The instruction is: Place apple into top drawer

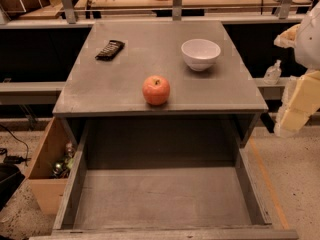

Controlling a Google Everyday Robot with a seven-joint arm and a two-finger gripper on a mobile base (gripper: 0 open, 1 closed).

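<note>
The apple (156, 90), round and red-orange with a dimpled stem end, sits on the grey cabinet top (115, 84) near its front edge, at the middle. Below it the top drawer (165, 199) is pulled out wide; it is grey and shallow, and its flat bottom holds nothing. My gripper (292, 119) hangs at the right edge of the view on the pale arm. It is to the right of the cabinet, apart from the apple and outside the drawer's right wall.
A white bowl (200, 53) stands on the cabinet top behind and to the right of the apple. A black flat object (110, 49) lies at the back left. A tan wooden box (47, 169) with small items stands on the floor, left of the drawer. A small bottle (272, 73) stands on a ledge at the right.
</note>
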